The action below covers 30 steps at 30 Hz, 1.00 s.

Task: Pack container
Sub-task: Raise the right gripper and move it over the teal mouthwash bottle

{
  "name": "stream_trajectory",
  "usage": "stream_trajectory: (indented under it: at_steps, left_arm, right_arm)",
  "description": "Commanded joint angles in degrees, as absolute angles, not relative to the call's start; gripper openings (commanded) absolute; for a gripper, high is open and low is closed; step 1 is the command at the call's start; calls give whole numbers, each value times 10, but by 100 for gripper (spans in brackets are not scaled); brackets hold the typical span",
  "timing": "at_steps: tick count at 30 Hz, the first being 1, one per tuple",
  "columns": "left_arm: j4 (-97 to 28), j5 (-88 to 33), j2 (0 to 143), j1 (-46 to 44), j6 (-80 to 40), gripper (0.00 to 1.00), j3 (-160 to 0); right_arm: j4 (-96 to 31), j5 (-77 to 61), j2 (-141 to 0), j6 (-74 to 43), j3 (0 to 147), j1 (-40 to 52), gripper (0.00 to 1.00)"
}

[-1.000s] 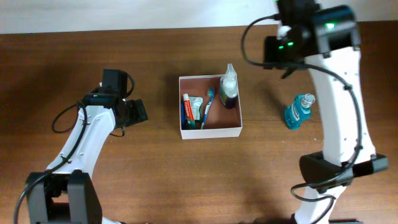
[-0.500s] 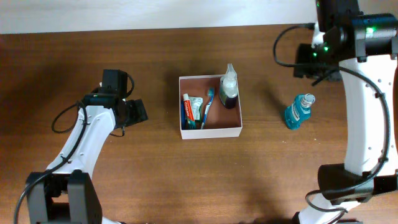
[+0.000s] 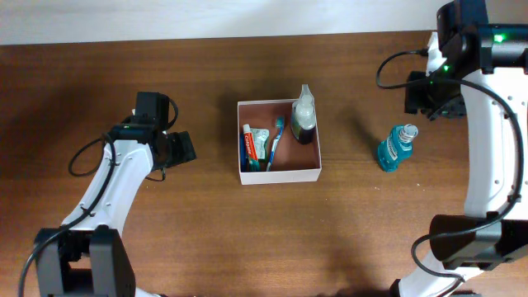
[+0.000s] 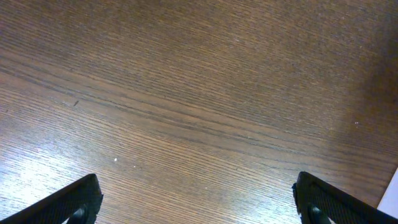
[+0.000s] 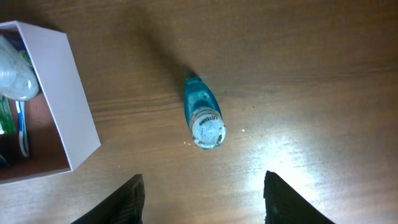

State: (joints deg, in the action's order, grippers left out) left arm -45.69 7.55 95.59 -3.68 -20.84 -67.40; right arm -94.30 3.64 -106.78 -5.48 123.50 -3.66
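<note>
Jaws apart, the right gripper [image 5: 204, 202] has swung right off the container [image 3: 279, 176] toward the unpacked blue mouthwash bottle [image 5: 201, 113].

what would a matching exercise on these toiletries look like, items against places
1 teal plastic mouthwash bottle
2 blue toothbrush
3 clear bottle with dark liquid
4 red and white toothpaste tube

A far right corner of the white-walled square container
B left half of the container
C on the brown wooden table, outside the container
D in the container, between tube and clear bottle

Pairs: 1-C, 2-D, 3-A, 4-B
</note>
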Motion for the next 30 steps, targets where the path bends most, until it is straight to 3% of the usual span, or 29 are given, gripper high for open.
stream_trajectory:
  at_steps: [1, 11, 30]
  left_arm:
    - [-457, 80, 961, -36, -210, 99, -675]
    - [-457, 80, 961, -36, -210, 99, -675]
    - [-457, 80, 961, -36, -210, 100, -675]
  right_arm:
    - [-934, 28, -1062, -32, 1220, -37, 54]
    - [-888, 28, -1062, -6, 1143, -37, 61]
    - [-776, 35, -1062, 17, 986, -38, 61]
